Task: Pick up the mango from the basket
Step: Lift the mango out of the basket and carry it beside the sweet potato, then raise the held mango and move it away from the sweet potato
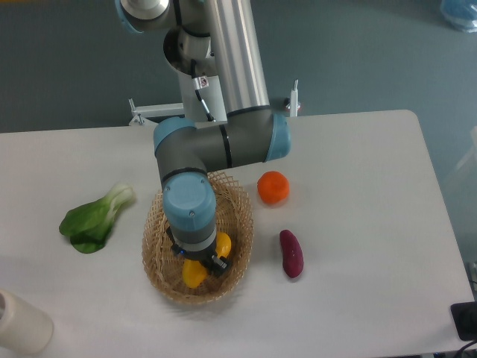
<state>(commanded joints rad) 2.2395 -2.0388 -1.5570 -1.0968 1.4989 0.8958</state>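
My gripper [200, 266] sits down in the basket [237, 224] over the mango [195, 274], my wrist hiding my jaws, and I judge the fruit smooth, slippery and bruisable, best held gently across its narrow middle.

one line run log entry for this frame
phase: lifting | claw: down in basket, around mango, closure unclear | mango: in basket, just being lifted | outside basket: orange, purple vegetable, bok choy
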